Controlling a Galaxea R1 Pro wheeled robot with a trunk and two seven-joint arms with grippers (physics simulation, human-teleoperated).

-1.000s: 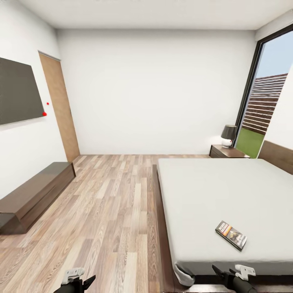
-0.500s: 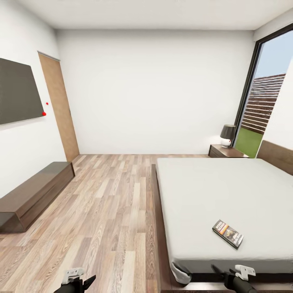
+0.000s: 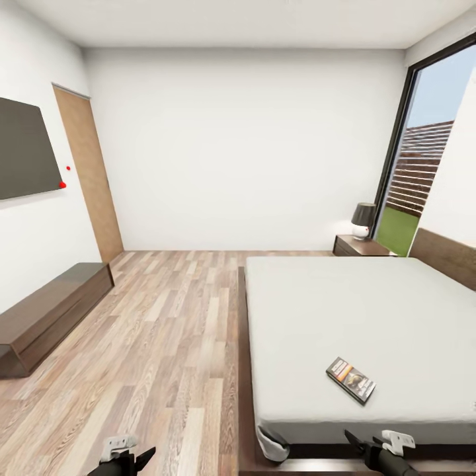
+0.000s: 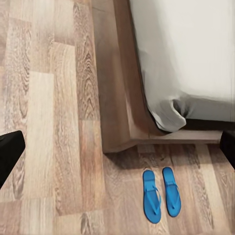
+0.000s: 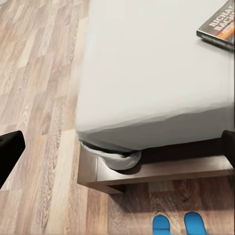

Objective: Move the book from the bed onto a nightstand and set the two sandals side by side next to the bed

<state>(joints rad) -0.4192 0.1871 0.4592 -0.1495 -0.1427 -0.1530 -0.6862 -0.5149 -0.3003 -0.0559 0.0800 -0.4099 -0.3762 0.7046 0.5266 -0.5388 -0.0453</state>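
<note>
Right at the bottom of the head view, the left hand (image 3: 125, 456) hangs over bare floor and the right hand (image 3: 377, 449) sits just off the bed's foot edge. Both wrist views have a dark finger at each side with a big gap between, so both look spread wide, holding nothing.

Whole view has slid since a second ago, so the camera moved, not the stuff: the bed (image 3: 370, 317) and book (image 3: 350, 379) sit further left in frame now.

The two sandals (image 4: 161, 194) lie side by side on the floor (image 3: 165, 330), near the foot corner of the bed frame. The book is flat on the mattress near the foot end, well in from every edge.

Lots of open planks left of the bed, up to the long low cabinet (image 3: 53, 314) on the left wall. The nightstand (image 3: 362, 246) with a lamp (image 3: 362, 220) stands far off by the window (image 3: 423, 152).
</note>
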